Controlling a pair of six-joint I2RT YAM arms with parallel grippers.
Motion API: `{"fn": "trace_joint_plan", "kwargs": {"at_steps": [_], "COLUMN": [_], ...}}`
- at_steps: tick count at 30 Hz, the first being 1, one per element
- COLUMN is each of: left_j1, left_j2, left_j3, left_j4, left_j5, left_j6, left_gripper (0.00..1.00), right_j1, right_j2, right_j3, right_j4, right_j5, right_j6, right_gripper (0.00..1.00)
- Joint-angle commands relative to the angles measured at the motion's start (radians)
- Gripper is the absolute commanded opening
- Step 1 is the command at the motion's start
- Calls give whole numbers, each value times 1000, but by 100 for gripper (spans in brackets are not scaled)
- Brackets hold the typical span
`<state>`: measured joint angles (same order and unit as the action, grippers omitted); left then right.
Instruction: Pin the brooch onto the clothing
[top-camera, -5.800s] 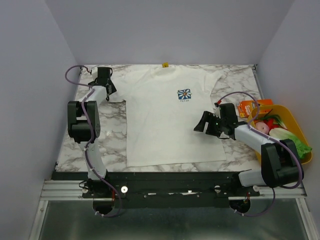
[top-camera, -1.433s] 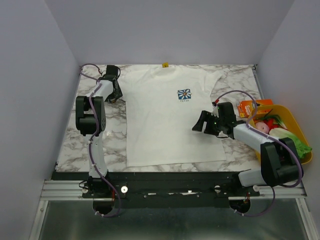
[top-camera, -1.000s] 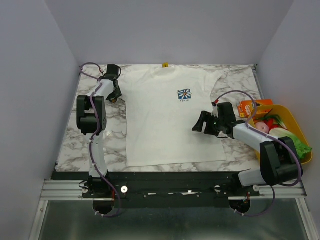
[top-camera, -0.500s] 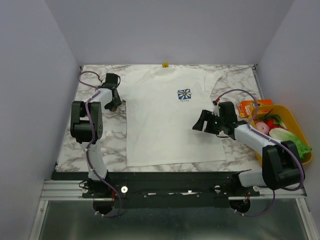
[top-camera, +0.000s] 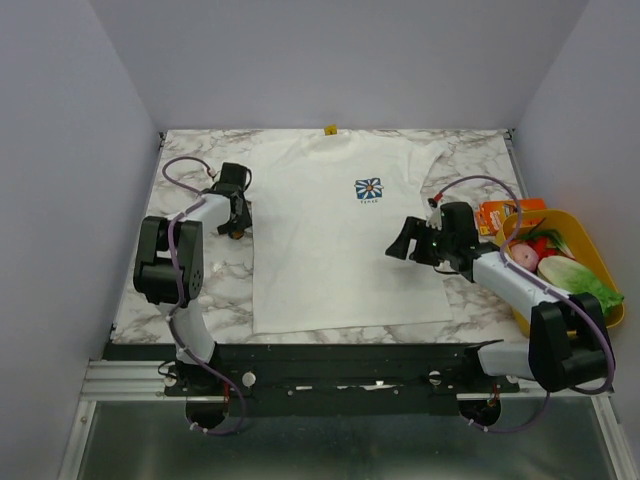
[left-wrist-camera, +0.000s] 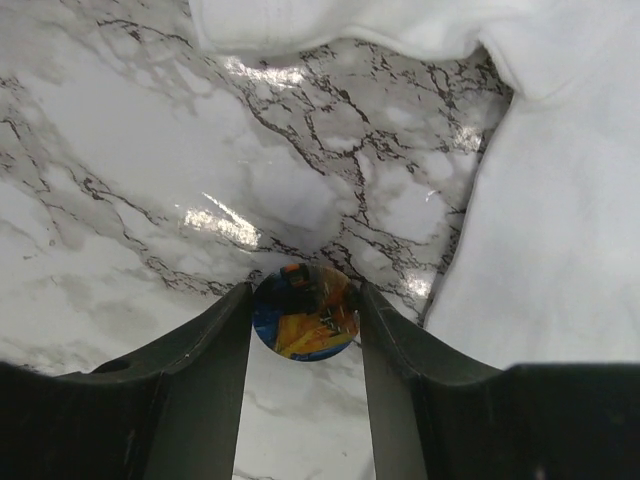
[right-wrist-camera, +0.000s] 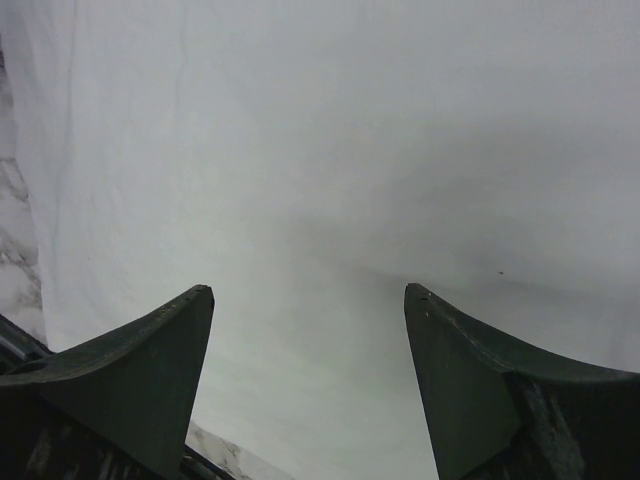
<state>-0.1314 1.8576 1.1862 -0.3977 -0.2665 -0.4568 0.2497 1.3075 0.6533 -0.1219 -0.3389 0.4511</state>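
Note:
The white T-shirt (top-camera: 340, 250) lies flat on the marble table, with its flower print (top-camera: 368, 189) on the chest and its yellow neck label (top-camera: 330, 129) at the far edge. My left gripper (top-camera: 237, 222) is just left of the shirt, below the left sleeve. In the left wrist view it (left-wrist-camera: 305, 292) is shut on the round brooch (left-wrist-camera: 305, 312), dark-rimmed with an orange and blue face, held low over bare marble beside the shirt's edge (left-wrist-camera: 560, 230). My right gripper (top-camera: 397, 247) is open and empty over the shirt's right side. Its wrist view (right-wrist-camera: 310, 290) shows mostly white cloth (right-wrist-camera: 330, 150) below it.
A yellow bowl (top-camera: 606, 318) with vegetables stands at the right table edge. An orange packet (top-camera: 497, 215) lies beside it. Grey walls close in the table on the left, back and right. Marble (top-camera: 215, 270) shows left of the shirt.
My left gripper has moved from the far left corner by the sleeve toward me and right along the shirt's edge, carrying the brooch. The right gripper has barely shifted.

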Motion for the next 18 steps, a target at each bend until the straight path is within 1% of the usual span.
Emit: {"fn": "trace_joint_plan", "kwargs": {"at_steps": [1, 6, 10, 15, 16, 17, 18], "left_j1": [-2, -16, -23, -27, -25, -25, -25], "left_j2": [-64, -173, -232, -213, -203, -189, -161], "left_j3": [-33, -25, -20, -10, -10, -8, -8], "left_j4": [-62, -64, -61, -104, -115, -121, -122], "left_j5": [84, 99, 151, 102, 95, 81, 78], "left_j6": [-13, -13, -6, -13, -11, -11, -11], "left_gripper": [50, 49, 49, 53, 54, 59, 61], "right_j1": [10, 29, 59, 86, 86, 91, 92], "right_j2": [-30, -40, -34, -17, -11, -7, -4], "right_j3": [22, 54, 86, 114, 118, 120, 121], "right_j4": [-18, -19, -19, -18, -16, -18, -16], "right_j5": [-25, -38, -45, -51, -54, -55, -60], "right_j6": [-23, -35, -51, -57, -60, -60, -60], "right_gripper": [85, 85, 85, 85, 85, 85, 85]}}
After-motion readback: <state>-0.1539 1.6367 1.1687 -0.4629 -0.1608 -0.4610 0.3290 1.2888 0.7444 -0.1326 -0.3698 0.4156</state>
